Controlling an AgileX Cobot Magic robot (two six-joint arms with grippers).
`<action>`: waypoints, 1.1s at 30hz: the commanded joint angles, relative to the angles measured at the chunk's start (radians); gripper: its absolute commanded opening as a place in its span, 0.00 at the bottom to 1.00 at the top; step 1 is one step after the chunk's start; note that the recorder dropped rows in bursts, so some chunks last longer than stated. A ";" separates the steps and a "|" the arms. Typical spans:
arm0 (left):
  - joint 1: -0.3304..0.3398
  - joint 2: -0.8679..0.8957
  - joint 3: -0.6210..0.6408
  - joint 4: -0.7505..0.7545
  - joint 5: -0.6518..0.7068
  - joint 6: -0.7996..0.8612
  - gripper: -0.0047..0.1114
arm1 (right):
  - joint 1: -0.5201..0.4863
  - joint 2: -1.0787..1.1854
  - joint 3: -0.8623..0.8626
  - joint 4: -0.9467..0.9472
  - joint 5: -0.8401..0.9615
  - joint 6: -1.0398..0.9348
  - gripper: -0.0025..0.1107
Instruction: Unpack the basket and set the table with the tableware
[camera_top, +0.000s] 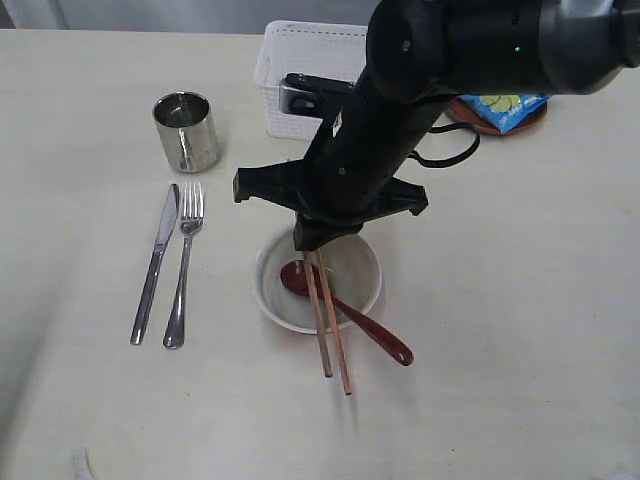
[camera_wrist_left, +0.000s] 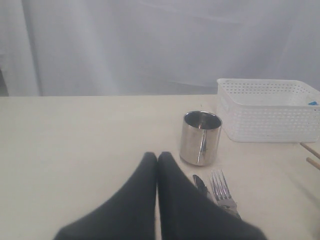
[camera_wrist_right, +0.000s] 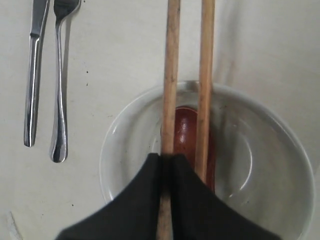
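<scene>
The right gripper (camera_wrist_right: 167, 157) pinches one of the chopsticks (camera_wrist_right: 172, 60) over the bowl (camera_wrist_right: 120, 150). The left gripper (camera_wrist_left: 157, 156) is clenched, empty.

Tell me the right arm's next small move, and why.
Probably ease the right pincer down until the chopsticks rest on the bowl's rim. It is shut on one of them, and they stretch across the bowl above the wooden spoon, with their tips past the far rim. I cannot tell whether they already touch the rim, so lowering before letting go seems safer.
</scene>
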 joint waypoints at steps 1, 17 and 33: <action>-0.001 -0.004 0.003 -0.003 -0.006 0.000 0.04 | 0.001 -0.001 0.000 -0.009 0.013 -0.002 0.02; -0.001 -0.004 0.003 -0.003 -0.006 0.000 0.04 | 0.021 0.038 0.000 -0.008 -0.020 -0.015 0.02; -0.001 -0.004 0.003 -0.003 -0.006 0.000 0.04 | 0.021 0.038 0.000 -0.039 0.001 -0.006 0.02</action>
